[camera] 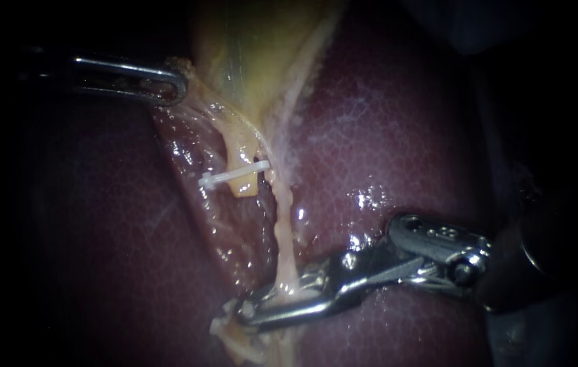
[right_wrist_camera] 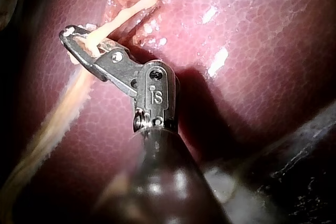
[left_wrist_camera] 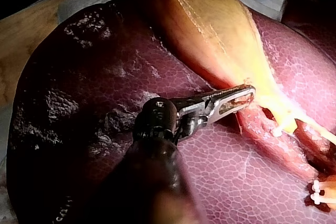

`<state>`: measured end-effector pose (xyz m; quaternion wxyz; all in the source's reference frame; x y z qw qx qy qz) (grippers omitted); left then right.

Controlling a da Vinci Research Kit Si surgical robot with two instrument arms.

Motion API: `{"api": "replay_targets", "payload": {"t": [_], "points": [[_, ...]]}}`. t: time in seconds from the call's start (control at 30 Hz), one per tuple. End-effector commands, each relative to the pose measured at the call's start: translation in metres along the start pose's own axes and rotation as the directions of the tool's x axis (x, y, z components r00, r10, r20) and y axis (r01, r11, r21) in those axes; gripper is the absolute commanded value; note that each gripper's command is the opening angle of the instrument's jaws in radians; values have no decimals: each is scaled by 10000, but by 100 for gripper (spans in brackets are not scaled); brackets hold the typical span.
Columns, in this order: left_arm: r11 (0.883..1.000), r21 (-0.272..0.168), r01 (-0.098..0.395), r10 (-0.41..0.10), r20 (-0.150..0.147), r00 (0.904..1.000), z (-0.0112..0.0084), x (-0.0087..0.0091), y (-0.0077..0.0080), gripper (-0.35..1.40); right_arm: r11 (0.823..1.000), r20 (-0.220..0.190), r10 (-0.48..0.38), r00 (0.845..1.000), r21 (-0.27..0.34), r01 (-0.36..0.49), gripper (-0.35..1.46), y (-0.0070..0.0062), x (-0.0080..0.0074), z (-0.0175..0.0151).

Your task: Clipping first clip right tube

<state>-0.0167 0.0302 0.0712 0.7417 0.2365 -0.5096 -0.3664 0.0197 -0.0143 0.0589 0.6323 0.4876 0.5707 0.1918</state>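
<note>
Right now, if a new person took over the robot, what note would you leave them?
Left instrument: pincer shut on the edge of the gallbladder.
Right instrument: pincer shut on the right tube, low down, over the liver.
Done: the left tube is closed with three white clips and cut.
Left: no clip shows on the right tube yet. Probably check that one is seated before opening that pincer.
</note>
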Motion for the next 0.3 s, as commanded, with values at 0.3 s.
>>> {"api": "replay_targets", "payload": {"t": [0.3], "points": [[10000,-5,0,0,4,10000,0,0,0,-35,10000,2,-3,10000,3,3,-35,0,-1,0]]}}
